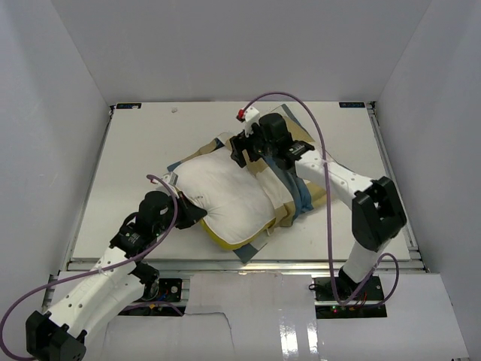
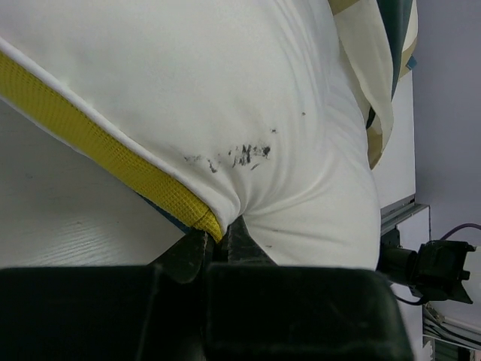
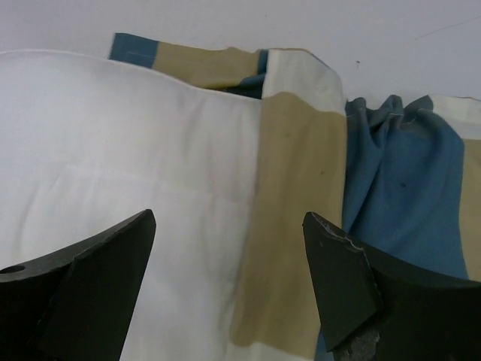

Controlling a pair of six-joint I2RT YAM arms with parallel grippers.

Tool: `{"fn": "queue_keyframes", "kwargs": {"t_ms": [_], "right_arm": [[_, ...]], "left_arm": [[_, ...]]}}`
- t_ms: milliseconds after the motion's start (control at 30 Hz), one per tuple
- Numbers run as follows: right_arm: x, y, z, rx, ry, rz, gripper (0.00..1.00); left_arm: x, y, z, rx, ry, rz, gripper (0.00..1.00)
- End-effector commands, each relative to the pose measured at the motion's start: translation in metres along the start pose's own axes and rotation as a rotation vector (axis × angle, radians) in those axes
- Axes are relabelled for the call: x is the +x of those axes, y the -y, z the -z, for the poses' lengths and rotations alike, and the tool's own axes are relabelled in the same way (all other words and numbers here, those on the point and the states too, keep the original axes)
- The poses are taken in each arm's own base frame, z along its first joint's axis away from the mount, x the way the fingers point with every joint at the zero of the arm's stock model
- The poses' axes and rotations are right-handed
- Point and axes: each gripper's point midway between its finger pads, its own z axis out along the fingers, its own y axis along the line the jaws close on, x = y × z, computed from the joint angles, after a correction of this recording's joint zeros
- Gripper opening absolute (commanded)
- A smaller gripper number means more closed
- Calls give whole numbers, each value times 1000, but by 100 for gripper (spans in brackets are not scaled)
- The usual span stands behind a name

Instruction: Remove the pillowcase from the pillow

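The white pillow point(image 1: 225, 197) lies mid-table, mostly bare, with yellow piping along its near edge. The striped pillowcase point(image 1: 294, 189) is bunched over its right end and trails beneath it. My left gripper point(image 1: 197, 212) is shut on the pillow's near-left corner; in the left wrist view point(image 2: 218, 235) the jaws pinch the yellow piping point(image 2: 98, 147) and white cloth. My right gripper point(image 1: 239, 150) is open above the far edge of the pillow. In the right wrist view point(image 3: 229, 222) its fingertips point(image 3: 331, 233) straddle the line where the pillow point(image 3: 113, 165) meets the tan and blue pillowcase point(image 3: 301, 188).
White walls enclose the table point(image 1: 135, 158) on three sides. A metal rail point(image 1: 248, 265) runs along the near edge. Purple cables loop from both arms. Bare table lies to the left and at the back.
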Motion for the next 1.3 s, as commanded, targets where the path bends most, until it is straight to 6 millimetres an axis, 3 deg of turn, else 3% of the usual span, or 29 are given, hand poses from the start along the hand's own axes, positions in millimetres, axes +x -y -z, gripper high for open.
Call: {"fn": "queue_keyframes", "kwargs": {"t_ms": [0, 33, 100, 133, 167, 200, 267, 300, 400, 500, 533, 567, 667, 767, 800, 933, 967, 1033, 1133, 1167, 1200, 1233, 1267], "right_arm": [[-10, 36, -21, 136, -17, 27, 84], [4, 37, -37, 132, -52, 19, 84], [-3, 36, -53, 112, -40, 1, 83], [13, 36, -69, 104, -81, -3, 83], [5, 38, -74, 105, -83, -4, 82], [21, 44, -87, 126, -123, -7, 82], [16, 56, -94, 182, -137, -1, 79], [27, 59, -102, 191, -166, -2, 77], [27, 67, -108, 222, -167, 6, 58], [24, 94, -105, 336, -171, -22, 41], [23, 111, -101, 382, -170, -53, 12], [23, 124, -97, 424, -169, -64, 8], [30, 188, -69, 559, -176, -152, 8], [44, 227, -42, 658, -198, -233, 8], [49, 251, -25, 711, -194, -277, 8], [77, 291, 16, 819, -199, -464, 8], [92, 291, 20, 827, -220, -499, 8], [96, 288, 17, 787, -219, -528, 8], [79, 262, -2, 599, -185, -512, 9], [62, 239, -12, 450, -153, -512, 13], [52, 229, -13, 399, -138, -502, 31], [34, 214, -11, 321, -108, -489, 42], [25, 201, -10, 293, -107, -479, 66]], "left_arm": [[-6, 19, 5, 86, 20, -7, 0], [-5, 19, 6, 90, 20, -9, 0], [-5, 21, 8, 100, 23, -9, 0], [-5, 21, 8, 103, 24, -9, 0], [-4, 22, 9, 111, 21, -12, 0], [-6, 26, 11, 122, 22, -16, 0], [-7, 26, 14, 118, 20, -22, 0], [-11, 31, 18, 128, 33, -26, 0], [-20, 33, 26, 119, 66, -34, 0], [-33, 42, 38, 120, 103, -37, 0], [-42, 47, 47, 118, 137, -34, 0], [-48, 50, 53, 115, 159, -33, 0], [-68, 62, 83, 129, 245, -31, 0], [-80, 62, 109, 109, 319, -10, 0], [-82, 61, 115, 104, 338, -3, 0], [-91, 52, 135, 63, 413, 30, 0], [-94, 50, 136, 50, 431, 34, 0], [-95, 47, 132, 30, 428, 39, 0], [-94, 39, 115, -13, 407, 36, 0], [-93, 37, 110, -21, 399, 32, 0], [-90, 33, 101, -38, 385, 30, 0], [-89, 30, 96, -50, 375, 30, 0], [-86, 28, 92, -60, 362, 25, 0]]}}
